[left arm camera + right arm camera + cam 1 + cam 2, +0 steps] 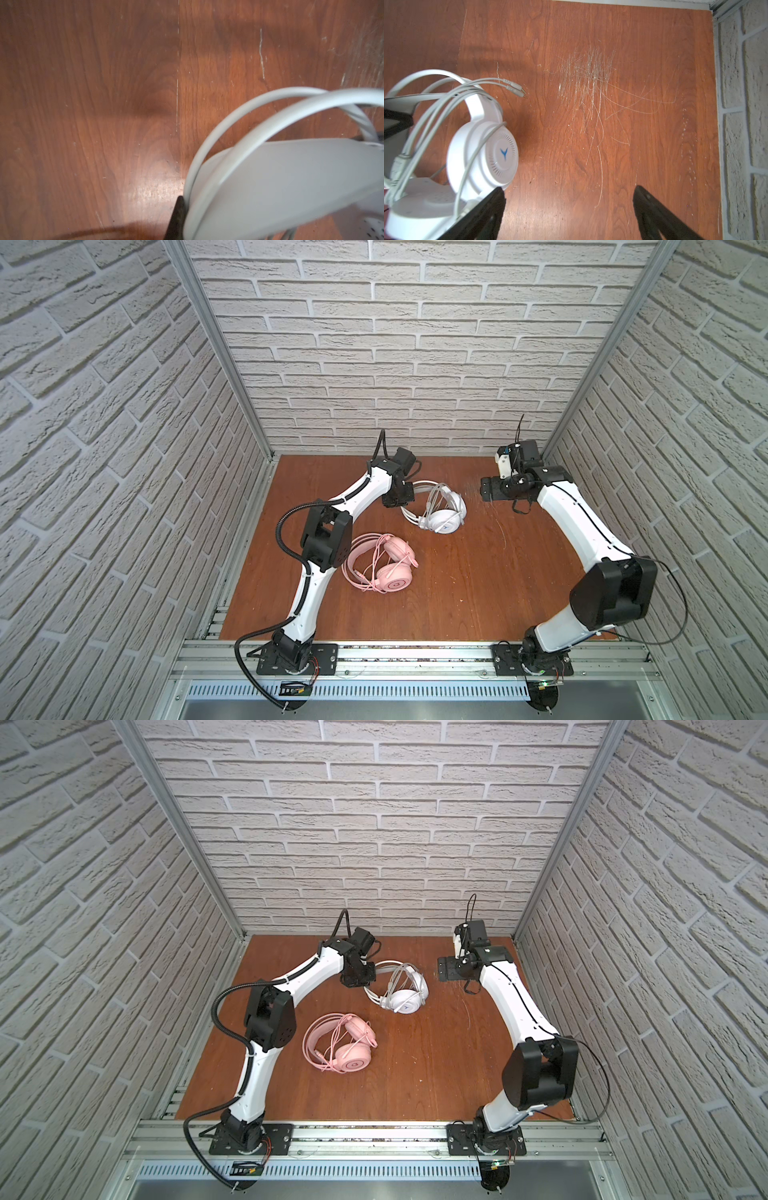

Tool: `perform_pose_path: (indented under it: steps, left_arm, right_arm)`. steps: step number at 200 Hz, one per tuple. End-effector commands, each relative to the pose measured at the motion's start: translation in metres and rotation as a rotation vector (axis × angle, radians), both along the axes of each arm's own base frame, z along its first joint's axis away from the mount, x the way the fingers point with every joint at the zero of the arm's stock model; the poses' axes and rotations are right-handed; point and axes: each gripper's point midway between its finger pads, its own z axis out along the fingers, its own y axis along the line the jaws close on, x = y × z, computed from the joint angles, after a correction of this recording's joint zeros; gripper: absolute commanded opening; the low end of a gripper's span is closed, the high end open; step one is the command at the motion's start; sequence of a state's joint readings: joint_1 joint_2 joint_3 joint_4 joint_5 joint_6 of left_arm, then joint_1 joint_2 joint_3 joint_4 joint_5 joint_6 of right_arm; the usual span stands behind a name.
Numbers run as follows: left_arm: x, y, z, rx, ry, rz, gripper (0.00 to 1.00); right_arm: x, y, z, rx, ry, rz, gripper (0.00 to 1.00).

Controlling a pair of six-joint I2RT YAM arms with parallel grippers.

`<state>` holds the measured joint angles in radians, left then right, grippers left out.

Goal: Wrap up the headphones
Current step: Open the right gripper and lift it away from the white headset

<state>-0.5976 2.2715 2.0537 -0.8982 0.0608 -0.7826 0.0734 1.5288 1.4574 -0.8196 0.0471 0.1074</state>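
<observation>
Two headphones lie on the wooden table. In both top views the white headphones (442, 512) (405, 998) are at the back middle, their cord looped over the band and cup. The pink headphones (384, 568) (345, 1048) lie nearer the front, cord draped across them. My left gripper (397, 497) (359, 975) is shut on the white headphones' grey band (291, 187); only one black fingertip (178, 214) shows in the left wrist view. My right gripper (488, 489) (569, 199) stands open and empty over bare wood, right of the white cup (483, 153). The cord's plugs (517, 89) stick out free.
The table (457, 593) is boxed in by brick-patterned walls at the back and both sides, with metal posts in the back corners. The right wall (741, 124) is close to my right gripper. A metal rail (415, 655) with both arm bases runs along the front edge.
</observation>
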Motion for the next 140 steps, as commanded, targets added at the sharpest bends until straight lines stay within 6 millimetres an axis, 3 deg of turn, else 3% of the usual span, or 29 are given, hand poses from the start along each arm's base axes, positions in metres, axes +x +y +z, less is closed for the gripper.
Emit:
perform_pose_path:
  steps: [1,49,96,140]
  left_arm:
    - [0.005,-0.031,0.037,-0.114,-0.092,0.031,0.0]
    - [-0.005,-0.067,0.018,-0.141,-0.076,0.063,0.0]
    - [-0.007,-0.085,0.0,-0.124,-0.076,0.076,0.0]
    - [-0.006,-0.093,-0.022,-0.12,-0.061,0.078,0.0]
  right_arm:
    - [-0.015,-0.001,0.009,0.037,-0.042,-0.031,0.97]
    - [-0.047,-0.007,0.006,0.033,-0.036,-0.061,0.97]
    - [-0.053,-0.015,0.017,-0.004,-0.054,-0.07,0.97]
    - [-0.057,-0.015,0.013,0.007,-0.05,-0.075,0.99]
